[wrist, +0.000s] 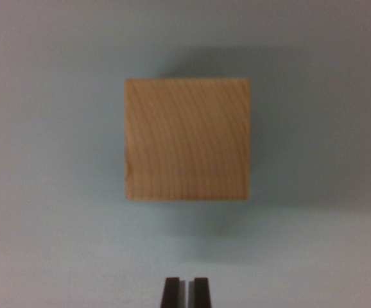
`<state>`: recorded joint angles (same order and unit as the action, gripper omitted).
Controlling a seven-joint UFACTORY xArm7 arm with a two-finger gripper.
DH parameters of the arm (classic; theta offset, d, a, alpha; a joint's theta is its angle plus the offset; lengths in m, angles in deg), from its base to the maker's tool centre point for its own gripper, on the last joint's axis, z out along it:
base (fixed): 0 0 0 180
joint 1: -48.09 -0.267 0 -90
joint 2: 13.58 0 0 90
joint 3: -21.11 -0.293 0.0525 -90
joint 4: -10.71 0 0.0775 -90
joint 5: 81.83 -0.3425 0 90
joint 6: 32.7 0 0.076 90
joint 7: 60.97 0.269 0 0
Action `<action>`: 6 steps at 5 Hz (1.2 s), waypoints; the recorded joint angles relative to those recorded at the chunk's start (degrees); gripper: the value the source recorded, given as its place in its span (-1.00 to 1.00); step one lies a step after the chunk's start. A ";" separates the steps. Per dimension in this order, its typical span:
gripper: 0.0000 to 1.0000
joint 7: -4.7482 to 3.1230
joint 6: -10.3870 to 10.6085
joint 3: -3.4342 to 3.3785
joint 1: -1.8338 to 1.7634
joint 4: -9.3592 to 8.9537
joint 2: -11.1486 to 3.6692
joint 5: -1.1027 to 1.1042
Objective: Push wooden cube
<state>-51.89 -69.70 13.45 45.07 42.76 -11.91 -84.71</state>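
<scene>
Pale grey-blue and matte, the bench (51, 160) fills the whole wrist view with nothing on it but the wooden cube and a faint bright spot at the far left edge. Sitting a little above the middle of the frame is the wooden cube (186, 139), seen square-on from above, its light tan top showing fine curved grain and crisp edges. It looks solid, stiff and fairly light, with flat faces, so it should slide rather than tip if pressed low against the side facing the bottom of the frame. At the bottom centre the pincer (186, 290) shows two dark fingertips drawn nearly together, only a thin slit between them, gripping nothing and well apart from the cube, roughly lined up with its middle.
</scene>
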 joint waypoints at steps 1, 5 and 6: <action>-1.00 0.00 0.00 0.00 0.00 0.00 0.00 0.00; -1.00 0.34 2.25 -0.33 -0.22 -2.36 0.05 -0.02; -1.00 0.45 3.01 -0.44 -0.29 -3.16 0.07 -0.03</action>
<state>-51.44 -66.69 13.01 44.79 39.60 -11.84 -84.74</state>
